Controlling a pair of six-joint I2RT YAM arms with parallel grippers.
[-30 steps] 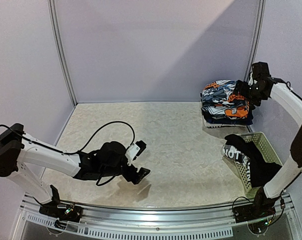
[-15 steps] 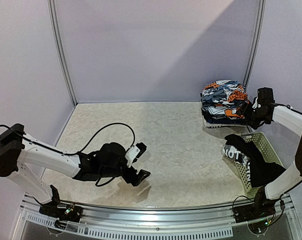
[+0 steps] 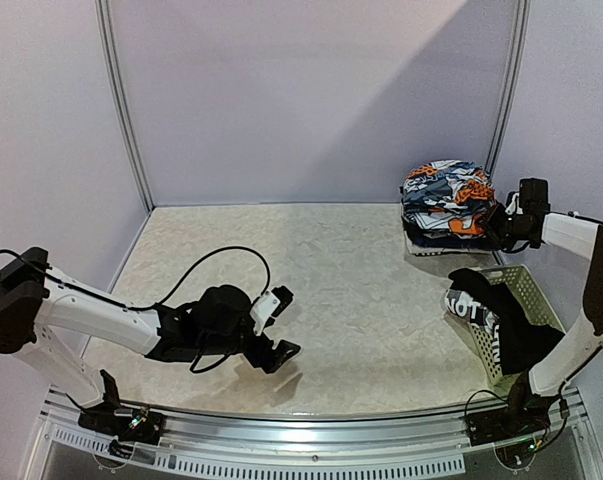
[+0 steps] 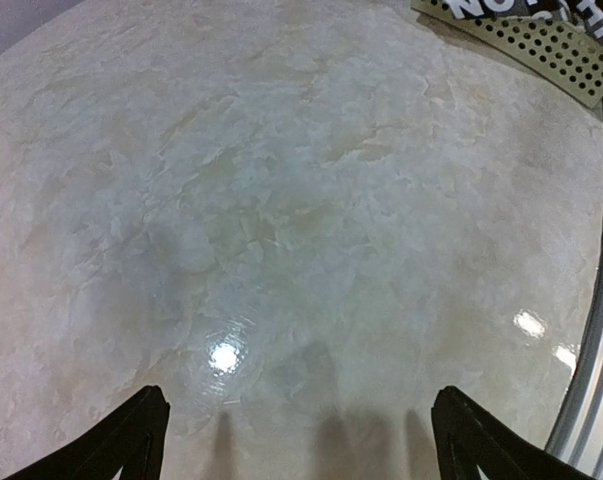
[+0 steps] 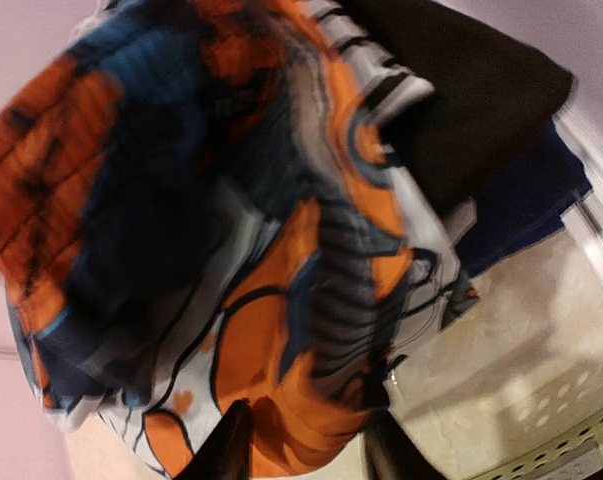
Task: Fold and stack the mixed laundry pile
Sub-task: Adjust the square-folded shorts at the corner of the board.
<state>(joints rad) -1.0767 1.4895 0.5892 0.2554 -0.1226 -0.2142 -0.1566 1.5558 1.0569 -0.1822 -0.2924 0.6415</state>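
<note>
A folded stack tops out in the orange, blue, white and black printed garment (image 3: 447, 198) at the table's far right; in the right wrist view the printed garment (image 5: 271, 250) lies over a black piece (image 5: 471, 90) and a navy piece (image 5: 531, 200). My right gripper (image 3: 494, 222) is at the stack's right side, and in its own view the right gripper (image 5: 306, 448) has its fingers closed in on the lower fold of the printed cloth. Another black garment with white letters (image 3: 484, 312) hangs from the basket. My left gripper (image 3: 285, 320) hovers open over bare table, and the left gripper (image 4: 299, 440) holds nothing.
A pale green lattice basket (image 3: 537, 296) lies tipped at the right edge, just in front of the stack; its perforated wall (image 4: 541, 35) shows at the top of the left wrist view. Purple walls close in the back and sides. A metal rail (image 3: 301, 455) runs along the near edge.
My right arm came down from above the stack to its right side, and its jaws closed in on the printed garment's fold. The left arm barely moved.
</note>
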